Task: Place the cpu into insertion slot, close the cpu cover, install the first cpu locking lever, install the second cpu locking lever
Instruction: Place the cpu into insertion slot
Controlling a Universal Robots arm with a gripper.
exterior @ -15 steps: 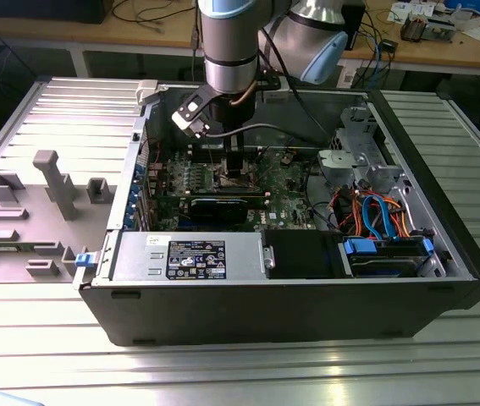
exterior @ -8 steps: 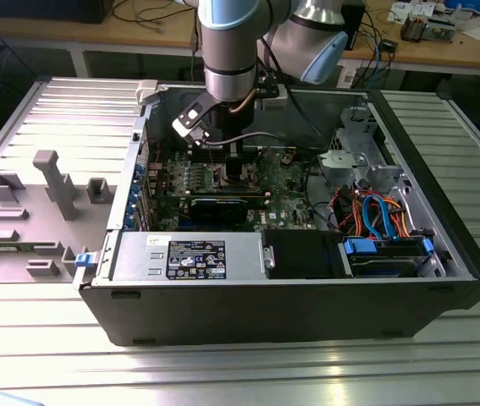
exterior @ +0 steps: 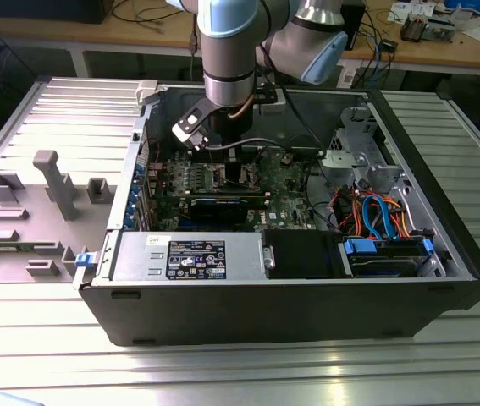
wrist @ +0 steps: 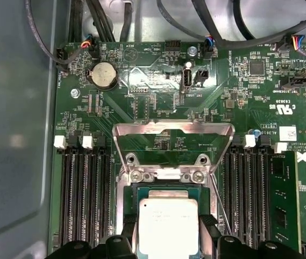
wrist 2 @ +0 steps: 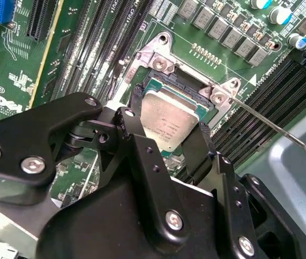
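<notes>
The cpu, a square chip with a silver-grey top, lies level in or just over the insertion slot. My gripper is shut on the cpu, one black finger against each of two opposite edges. The second wrist view shows the same grip: gripper, cpu, slot rim. The cpu cover, a silvery frame with an open window, stands swung up behind the slot. A thin locking lever sticks out free beside the slot. In the exterior view my gripper reaches down into the computer case.
Long black memory slots run along both sides of the socket. Cables and a drive cage fill the exterior view's right of the case. A power supply lies at the case front. Grey fixtures stand on the table at the exterior view's left.
</notes>
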